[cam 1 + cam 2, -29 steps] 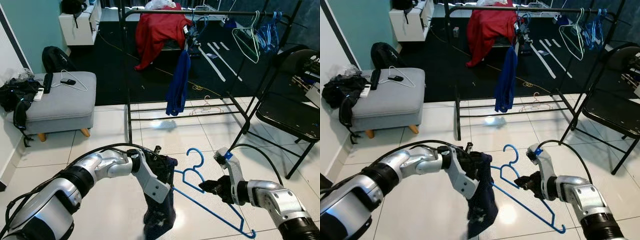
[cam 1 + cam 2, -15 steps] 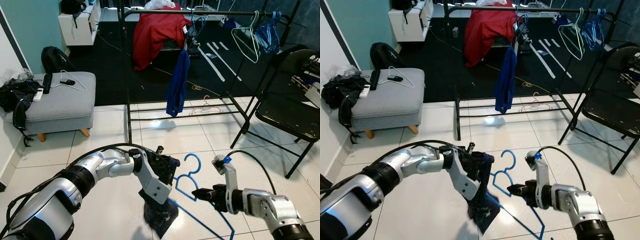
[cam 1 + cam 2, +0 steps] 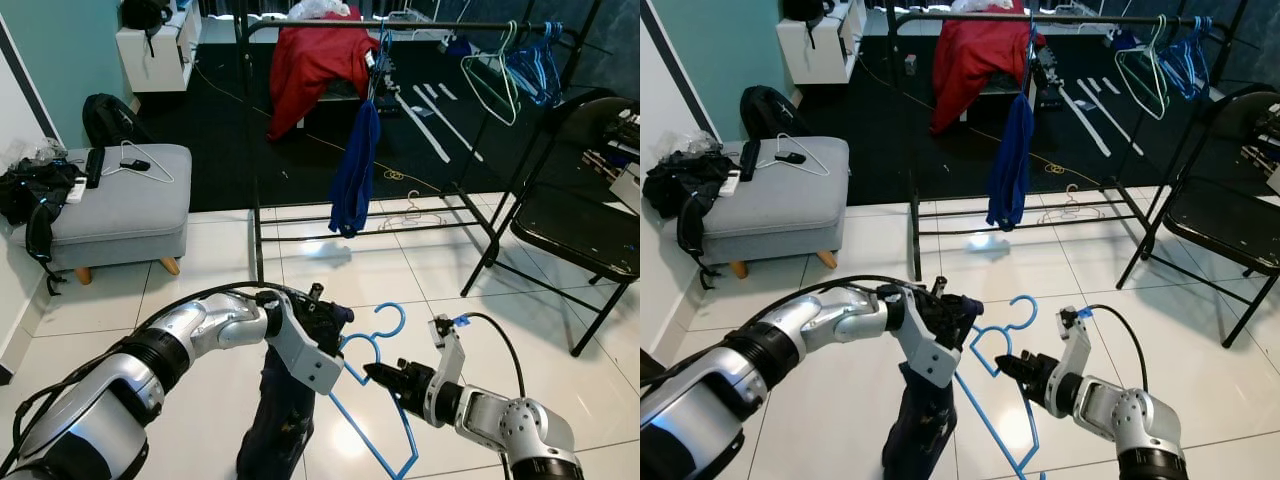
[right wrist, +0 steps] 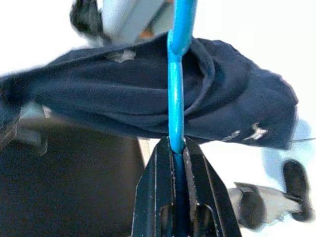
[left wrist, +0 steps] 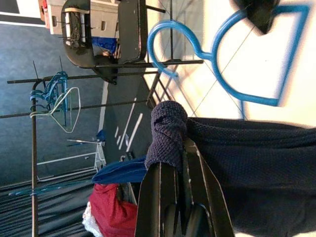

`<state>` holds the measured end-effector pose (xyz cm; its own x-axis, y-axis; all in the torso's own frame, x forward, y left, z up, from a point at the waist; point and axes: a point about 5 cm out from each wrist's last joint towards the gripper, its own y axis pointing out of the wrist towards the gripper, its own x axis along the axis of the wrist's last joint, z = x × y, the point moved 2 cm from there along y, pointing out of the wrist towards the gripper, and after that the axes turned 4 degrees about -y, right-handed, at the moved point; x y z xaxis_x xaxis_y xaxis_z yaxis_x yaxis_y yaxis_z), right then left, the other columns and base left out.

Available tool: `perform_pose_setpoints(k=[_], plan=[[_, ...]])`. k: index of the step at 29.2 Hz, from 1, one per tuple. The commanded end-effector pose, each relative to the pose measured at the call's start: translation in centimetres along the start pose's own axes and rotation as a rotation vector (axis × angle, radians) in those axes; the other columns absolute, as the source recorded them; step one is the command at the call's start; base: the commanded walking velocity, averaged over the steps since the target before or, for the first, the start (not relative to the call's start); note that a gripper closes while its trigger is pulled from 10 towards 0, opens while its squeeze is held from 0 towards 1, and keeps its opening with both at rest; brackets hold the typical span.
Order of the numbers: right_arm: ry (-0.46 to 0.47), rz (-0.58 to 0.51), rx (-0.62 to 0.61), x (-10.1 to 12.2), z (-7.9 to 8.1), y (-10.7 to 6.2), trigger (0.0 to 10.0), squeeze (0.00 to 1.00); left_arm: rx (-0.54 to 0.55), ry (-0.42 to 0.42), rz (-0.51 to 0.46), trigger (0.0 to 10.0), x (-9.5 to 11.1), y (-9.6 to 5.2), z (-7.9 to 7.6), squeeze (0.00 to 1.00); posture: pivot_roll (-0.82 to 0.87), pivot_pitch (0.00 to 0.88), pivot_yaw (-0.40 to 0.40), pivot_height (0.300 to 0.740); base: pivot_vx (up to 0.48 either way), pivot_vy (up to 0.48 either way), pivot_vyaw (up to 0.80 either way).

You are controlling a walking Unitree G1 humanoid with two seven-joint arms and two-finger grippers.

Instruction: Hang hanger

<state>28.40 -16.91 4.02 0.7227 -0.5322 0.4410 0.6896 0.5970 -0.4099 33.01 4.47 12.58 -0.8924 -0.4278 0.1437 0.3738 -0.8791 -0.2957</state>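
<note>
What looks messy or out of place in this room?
A pink hanger lies on the floor under the clothes rack instead of hanging. A red garment is bunched over a piece of furniture behind the rack, and dark clothes spill off the grey ottoman.

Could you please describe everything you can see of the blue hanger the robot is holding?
The blue hanger is a thin, glossy one, plastic by the look, with an open hook at the top, curved shoulders and a long straight bar slanting down toward the tiled floor. It is held in the air, tilted. The right gripper is shut on one arm of it, and the dark garment clamped in the left gripper drapes against it.
</note>
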Motion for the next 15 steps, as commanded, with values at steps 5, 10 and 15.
perform_pose_setpoints(k=[5, 10, 15], plan=[[0.246, -0.373, -0.309, 3.5, -3.7, -0.6, 10.0, 0.0, 0.045, -0.141, -0.028, 10.0, 0.7, -0.3, 0.5, 0.0, -0.04, 0.073, -0.014, 0.74, 0.0, 0.0, 0.0], [0.332, -0.466, -0.39, 4.3, -4.6, -1.1, 10.0, 0.0, 0.066, -0.195, -0.026, 10.0, 0.8, -0.3, 0.4, 0.0, -0.04, 0.075, -0.012, 0.74, 0.0, 0.0, 0.0], [0.48, -0.594, -0.456, 5.7, -5.5, -2.1, 10.0, 0.0, 0.143, -0.294, -0.039, 10.0, 1.6, -0.5, 1.1, 0.0, -0.04, 0.086, -0.009, 0.74, 0.0, 0.0, 0.0]])
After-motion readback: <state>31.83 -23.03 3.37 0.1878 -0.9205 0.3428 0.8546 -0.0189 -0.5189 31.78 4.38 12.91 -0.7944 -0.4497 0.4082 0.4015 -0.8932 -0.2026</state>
